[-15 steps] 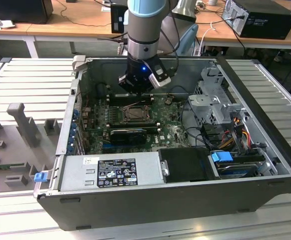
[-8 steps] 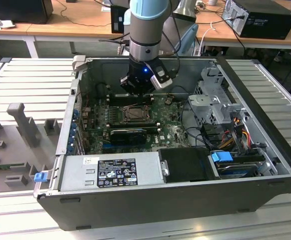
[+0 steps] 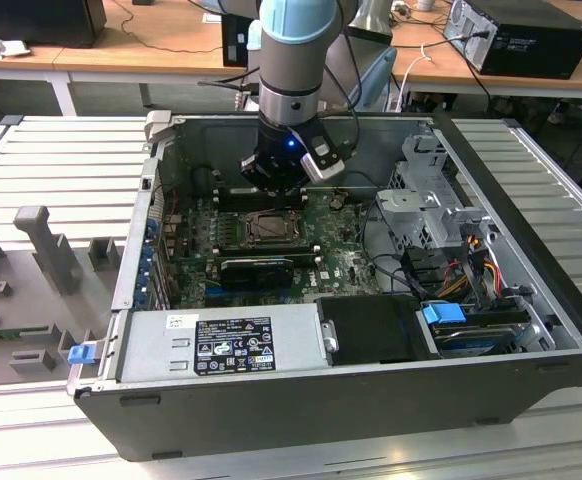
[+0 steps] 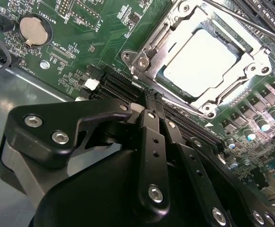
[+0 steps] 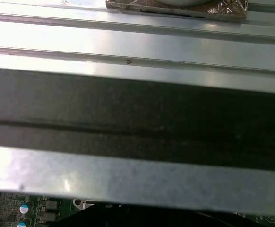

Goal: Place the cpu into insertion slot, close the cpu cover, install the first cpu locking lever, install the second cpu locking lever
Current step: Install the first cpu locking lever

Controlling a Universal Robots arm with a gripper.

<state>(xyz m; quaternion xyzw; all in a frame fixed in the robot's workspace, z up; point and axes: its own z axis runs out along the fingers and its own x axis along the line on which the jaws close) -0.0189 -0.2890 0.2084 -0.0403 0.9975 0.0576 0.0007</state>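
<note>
The cpu (image 4: 201, 59) lies grey metal face up in the insertion slot (image 3: 271, 228) on the green motherboard. The cpu cover (image 4: 175, 28) is folded down flat over it, framing the chip. A thin metal locking lever (image 4: 187, 108) runs along the socket edge nearest the fingers. Another lever rod (image 4: 251, 23) crosses the socket's far side. My gripper (image 4: 149, 94) is shut with nothing between its black fingers, its tips right at the socket corner by the near lever. In the exterior view the gripper (image 3: 276, 192) hangs just behind the socket.
Long black card slots (image 4: 121, 85) lie beside the fingertips, and a coin battery (image 4: 36, 29) sits further off. The open case holds a power supply (image 3: 221, 342), a black shroud (image 3: 376, 328) and a drive cage with cables (image 3: 436, 210). The case wall (image 5: 137, 113) is close by.
</note>
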